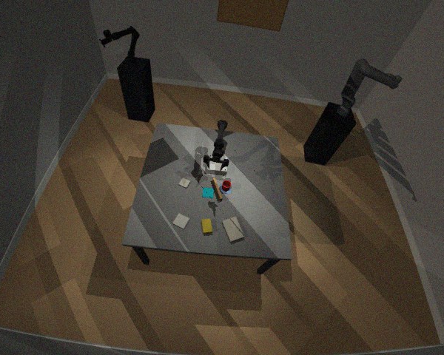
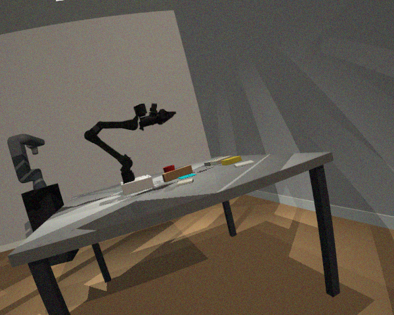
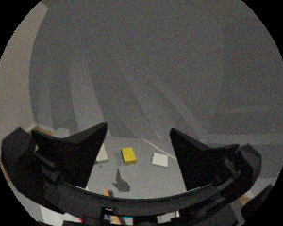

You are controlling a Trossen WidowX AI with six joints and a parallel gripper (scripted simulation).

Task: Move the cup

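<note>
1. Presently the pincer [image 2: 170,114] hangs high above the worktop [image 2: 258,169], jaws spread wide and holding nothing; the wrist view shows its two fingers well apart with only air between.
2. Meanwhile the cup [image 1: 226,185] stands on a blue pad [image 1: 227,190] near the middle of the worktop, toward the arm's edge, just beside a wooden bar [image 1: 217,188].
3. It stands upright, mouth up, long axis vertical; the marbles are too small to make out.
4. The other pad [image 1: 207,192], teal, lies just across the bar, toward the left edge in the top view.
5. To reach well, I judge the arm should descend with the jaws level, straddle the cup's sides, and steer off the bar.
6. Close gently, lift straight, and keep the cup vertical.
</note>
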